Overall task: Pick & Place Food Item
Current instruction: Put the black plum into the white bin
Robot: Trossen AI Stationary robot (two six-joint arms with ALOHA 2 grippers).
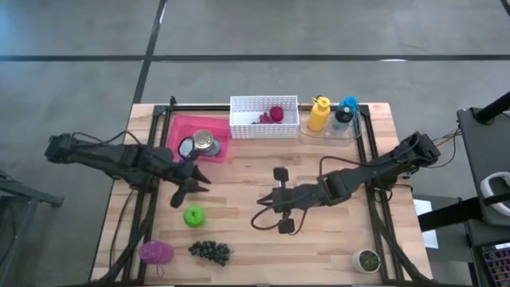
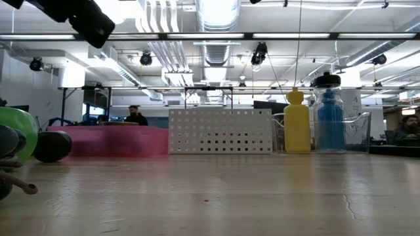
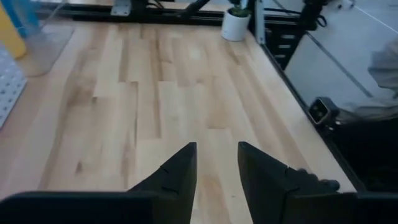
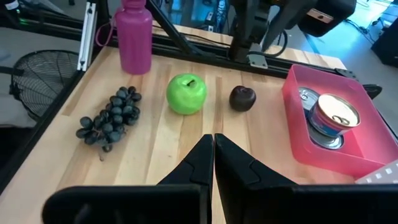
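A dark plum [image 4: 242,98] lies on the wood beside a green apple [image 4: 186,93], which also shows in the high view [image 1: 194,215]. My left gripper [image 3: 214,165] is open and hovers above the plum, holding nothing; in the high view [image 1: 194,190] it covers the fruit. My right gripper [image 4: 213,142] is shut and empty. It sits mid-table [image 1: 261,206], pointing toward the apple and plum. The low view shows the apple [image 2: 13,134] and the plum [image 2: 52,145] at its left edge.
A bunch of dark grapes [image 1: 209,251] and a magenta bottle [image 1: 156,252] lie near the front left. At the far edge stand a pink tray [image 1: 185,125] holding cans, a white basket [image 1: 264,127], a yellow bottle [image 1: 319,114] and a blue bottle [image 1: 344,115]. A small plant pot [image 1: 367,260] sits front right.
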